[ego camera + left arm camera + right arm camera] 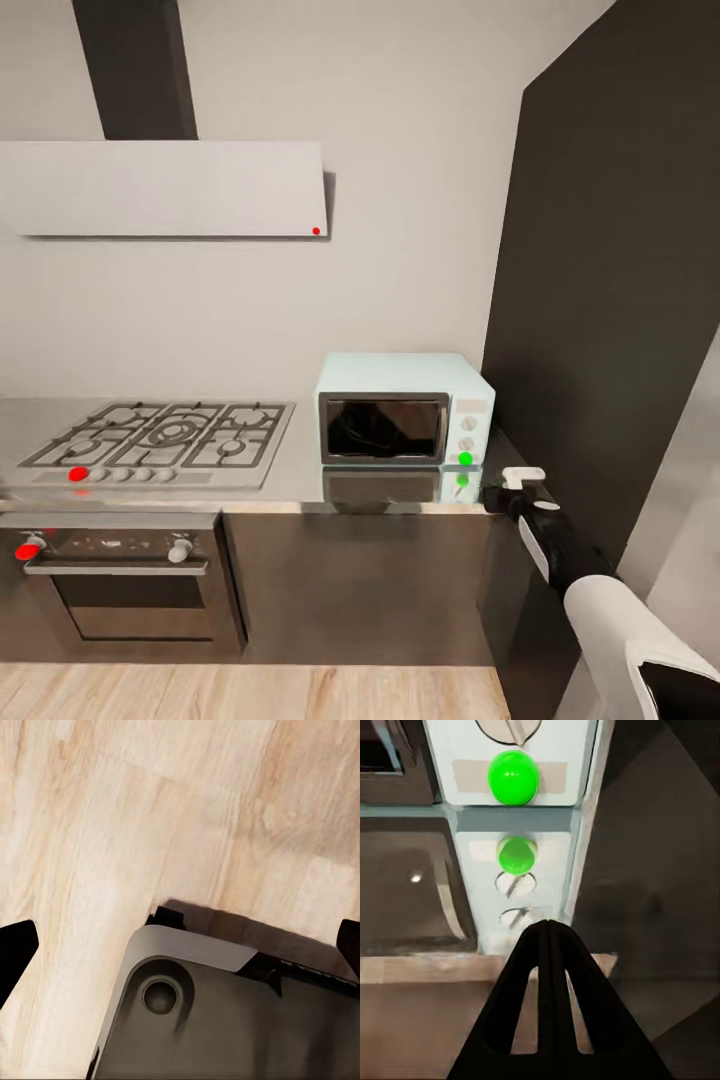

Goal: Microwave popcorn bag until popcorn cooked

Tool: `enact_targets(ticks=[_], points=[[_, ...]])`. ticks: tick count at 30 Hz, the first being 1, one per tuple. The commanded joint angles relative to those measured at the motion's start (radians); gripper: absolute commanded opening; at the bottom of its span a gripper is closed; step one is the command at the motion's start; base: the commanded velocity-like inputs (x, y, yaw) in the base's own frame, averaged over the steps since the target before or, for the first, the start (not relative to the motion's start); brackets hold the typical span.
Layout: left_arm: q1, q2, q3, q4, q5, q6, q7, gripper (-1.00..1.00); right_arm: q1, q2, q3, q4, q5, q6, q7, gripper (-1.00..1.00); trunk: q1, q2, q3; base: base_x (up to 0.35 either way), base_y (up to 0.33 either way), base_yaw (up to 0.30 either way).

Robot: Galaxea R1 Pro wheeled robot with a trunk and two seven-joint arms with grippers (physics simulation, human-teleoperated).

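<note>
The mint-blue microwave stands on the grey countertop with its dark glass door closed and a green button lit at the bottom of its knob panel. My right gripper hovers at the counter's front edge, just below and right of that button. In the right wrist view its fingers are pressed together, pointing at the green button and the button's mirror image in the worktop. My left gripper hangs open over the wood floor. The popcorn bag is out of view.
A gas hob and built-in oven sit left of the microwave, under a white hood. A tall dark panel stands close on the right. The robot's grey base lies below my left gripper.
</note>
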Motion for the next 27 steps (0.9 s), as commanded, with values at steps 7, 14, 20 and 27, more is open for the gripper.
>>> enact_targets(ticks=[7,14,20,27], points=[[-0.001,0.0,-0.009,0.0,0.008,-0.002,0.003,1.0,0.0,0.01,-0.003,0.082,0.007,0.042,0.002,-1.0,0.0,-0.001,-0.002,-0.344,0.0,0.0],[-0.001,0.0,-0.009,0.0,0.007,-0.002,0.003,1.0,0.006,0.009,-0.002,0.541,0.007,-0.252,-0.028,-1.0,0.0,-0.001,-0.002,-0.131,0.0,0.0],[-0.001,0.001,-0.009,0.001,0.013,-0.002,0.003,1.0,0.266,0.004,-0.002,0.574,0.004,-0.272,-0.037,-1.0,0.0,-0.001,-0.002,-0.002,0.0,0.0],[-0.001,0.001,-0.009,0.002,0.013,-0.002,0.003,1.0,0.534,0.014,-0.002,0.576,0.002,-0.276,-0.039,-1.0,0.0,-0.001,-0.002,0.0,0.0,0.0]])
